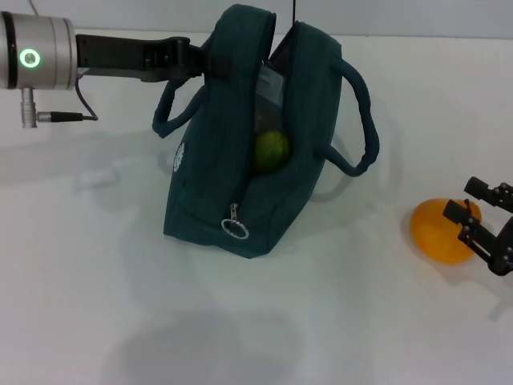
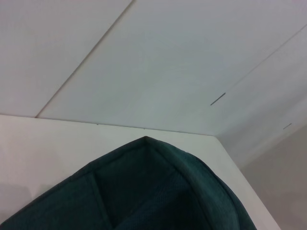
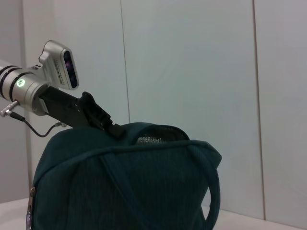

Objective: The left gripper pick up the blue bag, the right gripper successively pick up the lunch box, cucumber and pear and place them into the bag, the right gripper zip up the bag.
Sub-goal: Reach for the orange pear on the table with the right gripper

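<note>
Pear: while I line up on it, the pear (image 1: 440, 231) sits on the white table (image 1: 96, 305) out at three o'clock from the bag, well apart from it.
Right hand: my right hand (image 1: 474, 224) is spread wide, one finger over the pear's far side, the others just beside it, gripping nothing yet.
Handling: I judge it smooth, round and prone to roll or bruise, so I'd close gently across the widest belly, not near the stem.
Blue bag: the blue bag (image 1: 240, 144) stands at the table's centre, mouth unzipped, soft and floppy.
Left hand: my left hand (image 1: 200, 60) pinches the bag's top rim at eleven o'clock, propping it open.
Inside: something rounded and green (image 1: 271, 150) shows in the opening; I take it for the cucumber's end.
Zip: ring pull (image 1: 235, 228) hangs low at six o'clock.
</note>
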Tool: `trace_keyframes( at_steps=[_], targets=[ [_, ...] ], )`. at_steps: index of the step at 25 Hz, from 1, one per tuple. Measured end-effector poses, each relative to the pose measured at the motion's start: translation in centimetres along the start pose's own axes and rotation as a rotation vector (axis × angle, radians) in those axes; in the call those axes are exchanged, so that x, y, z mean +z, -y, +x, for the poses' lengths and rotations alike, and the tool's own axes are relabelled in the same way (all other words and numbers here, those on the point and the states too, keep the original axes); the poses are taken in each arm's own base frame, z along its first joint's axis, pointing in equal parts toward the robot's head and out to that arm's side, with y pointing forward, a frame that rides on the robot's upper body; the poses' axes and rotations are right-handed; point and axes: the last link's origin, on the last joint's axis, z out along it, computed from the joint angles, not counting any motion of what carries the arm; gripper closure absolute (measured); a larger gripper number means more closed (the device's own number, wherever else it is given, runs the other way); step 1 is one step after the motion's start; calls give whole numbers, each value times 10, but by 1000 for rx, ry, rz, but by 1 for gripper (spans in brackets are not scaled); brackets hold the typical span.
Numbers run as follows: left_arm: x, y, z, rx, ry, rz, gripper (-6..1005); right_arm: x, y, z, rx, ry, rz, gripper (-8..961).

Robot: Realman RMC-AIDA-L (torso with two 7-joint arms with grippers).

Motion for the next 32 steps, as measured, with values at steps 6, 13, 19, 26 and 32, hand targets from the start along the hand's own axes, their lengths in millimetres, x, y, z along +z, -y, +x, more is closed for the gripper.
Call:
trace_keyframes(
  at_steps=[6, 13, 19, 26, 32],
  targets=[
    [0, 0, 0, 0, 0, 0, 900, 0, 0, 0, 1, 0, 1, 508],
    [0, 0, 0, 0, 0, 0, 899, 2, 0, 1, 1, -3, 0, 636],
    [0, 0, 0, 0, 0, 0, 899, 3, -1, 1, 1, -2, -1, 652],
    [0, 0, 0, 0, 0, 0, 898, 3, 0, 0, 1, 0, 3, 786],
    [-1, 0, 0, 1, 0, 1, 898, 3, 1, 0, 4, 2, 9, 842]
  ],
)
